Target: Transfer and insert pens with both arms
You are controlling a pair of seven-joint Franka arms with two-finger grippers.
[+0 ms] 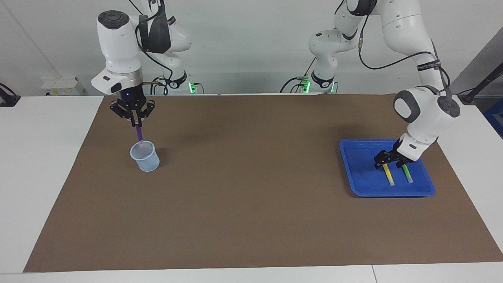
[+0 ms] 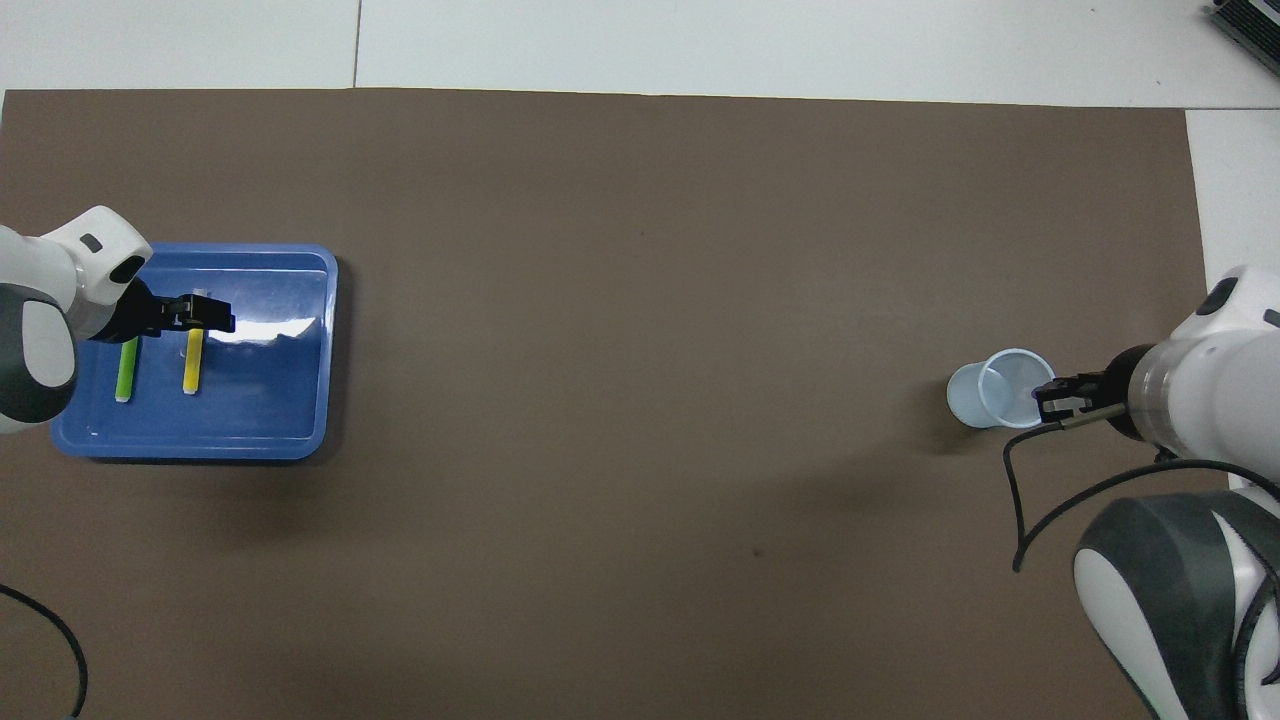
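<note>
My right gripper (image 1: 135, 122) is shut on the purple pen (image 1: 138, 133), which hangs upright with its lower tip at the mouth of the pale blue cup (image 1: 145, 156). From overhead, the right gripper (image 2: 1050, 396) sits at the rim of the cup (image 2: 1000, 395). The yellow pen (image 1: 389, 175) and green pen (image 1: 407, 173) lie side by side in the blue tray (image 1: 353, 165). My left gripper (image 1: 387, 163) is open and low above the tray, over the yellow pen's half farther from the robots. Overhead, the left gripper (image 2: 200, 318) covers part of that half of the yellow pen (image 2: 189, 367), beside the green pen (image 2: 125, 370).
A brown mat (image 1: 251, 196) covers the table between the cup at the right arm's end and the tray (image 2: 300, 400) at the left arm's end. A black cable (image 2: 1020, 500) loops from the right arm beside the cup.
</note>
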